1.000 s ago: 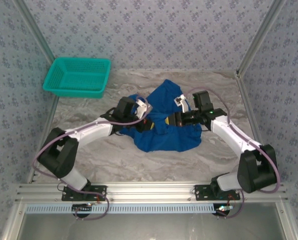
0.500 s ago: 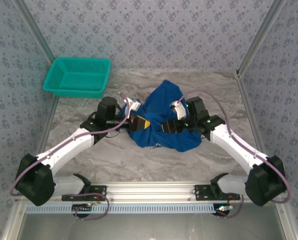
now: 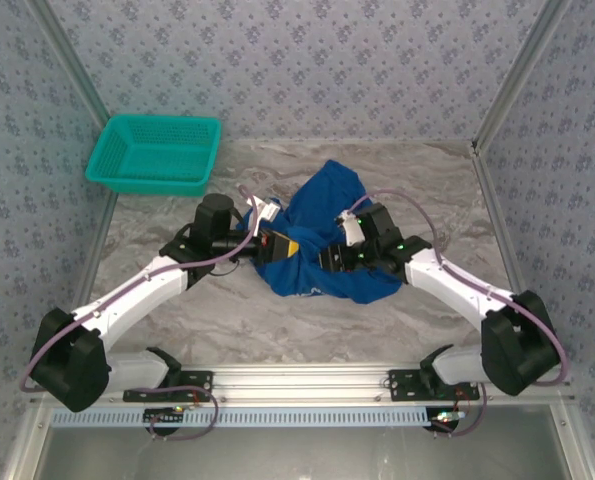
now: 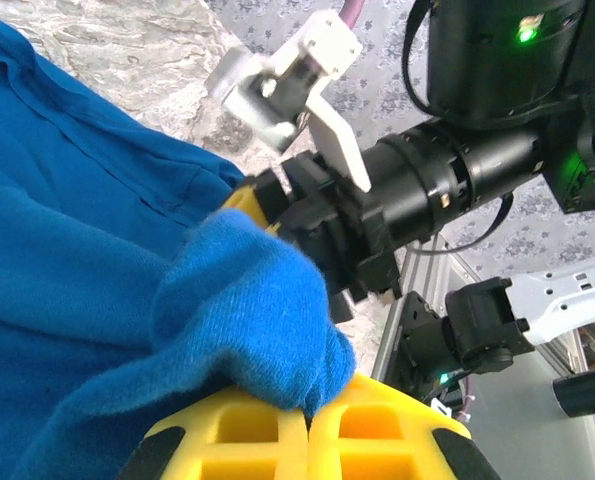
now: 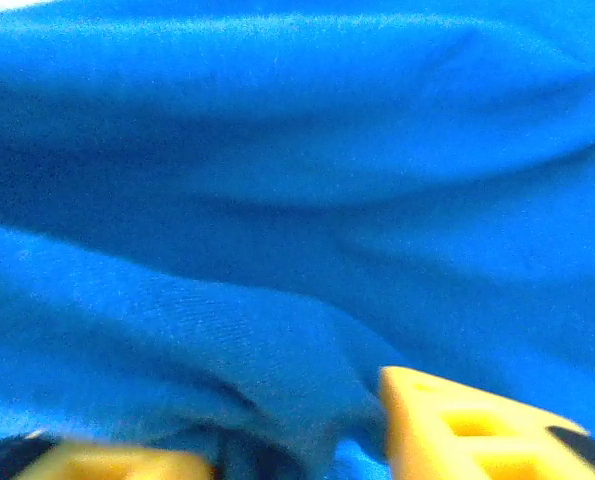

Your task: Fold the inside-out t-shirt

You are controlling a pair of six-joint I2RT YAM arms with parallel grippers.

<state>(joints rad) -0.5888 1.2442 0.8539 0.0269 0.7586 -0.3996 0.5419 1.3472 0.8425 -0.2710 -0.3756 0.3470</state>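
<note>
Blue t-shirt (image 3: 329, 192) pinched by left gripper (image 4: 312, 412), right gripper (image 5: 282, 440) spread, basket (image 3: 149, 184) well apart.

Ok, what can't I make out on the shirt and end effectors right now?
Right wrist: right end effector blurred, fabric bunched between its fingers; grip unclear.
Top external: t-shirt crumpled, arms over its middle; collar and sleeves hidden.
Left wrist: left end effector cut off by bottom edge.

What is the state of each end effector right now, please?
Left end effector: closed, pinching a fold of the blue t-shirt.
Right end effector: fingers apart, t-shirt cloth between them; whether it grips cannot be told.
</note>
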